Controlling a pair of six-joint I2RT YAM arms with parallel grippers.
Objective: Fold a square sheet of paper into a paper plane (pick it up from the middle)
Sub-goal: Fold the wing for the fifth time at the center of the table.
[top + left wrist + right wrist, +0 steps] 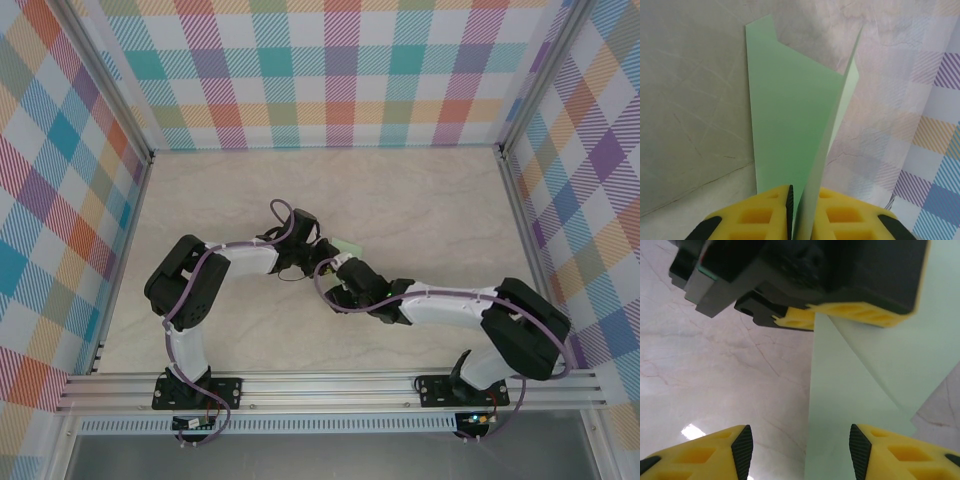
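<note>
Left gripper [792, 212] had its yellow fingers [760, 217] pressed together on the sheet of paper [790, 115], pinching it at its near end beside a crease. Through the left wrist camera I saw the pale green paper reaching out ahead of those fingers as a folded shape. One flap lay broad to the left and another stood edge-on to the right, with the marbled table [690, 100] behind it.

On my right wrist feed the right gripper [800, 452] was spread wide, and the paper's folded lower part sat between its two fingers, nearer the right-hand one. I could not tell whether it touched either pad.

From above, both grippers met near the middle of the table, with a small green corner of paper showing just beyond them [347, 243].
</note>
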